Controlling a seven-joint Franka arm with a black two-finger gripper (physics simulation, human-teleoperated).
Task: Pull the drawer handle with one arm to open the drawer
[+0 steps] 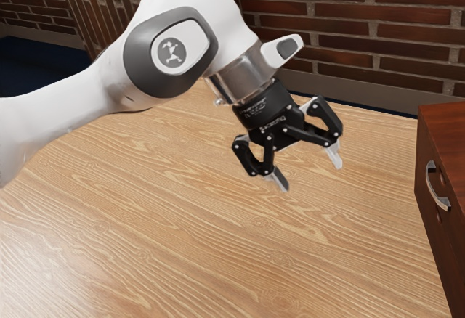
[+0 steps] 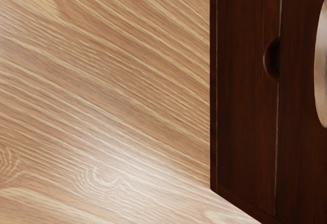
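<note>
Bare table lies between the gripper and the cabinet at the exterior view's right edge. The gripper hangs above the table's middle, well apart from the cabinet, fingers spread wide and grasping nothing. The handle, a curved silver bar, sits on the cabinet's front facing the gripper. The white arm comes in from the left and covers much of the far left of the scene.

The cabinet is cut off by the right edge, so only a strip of its front and top shows. In the wrist view the handle is a pale blurred sliver at the edge, beside a dark notch in the drawer front. Thin seams run along that front, which looks flush; how far the drawer extends cannot be told.

The table is light wood with strong grain. A red brick wall stands behind, with dark blue floor at the far left.
</note>
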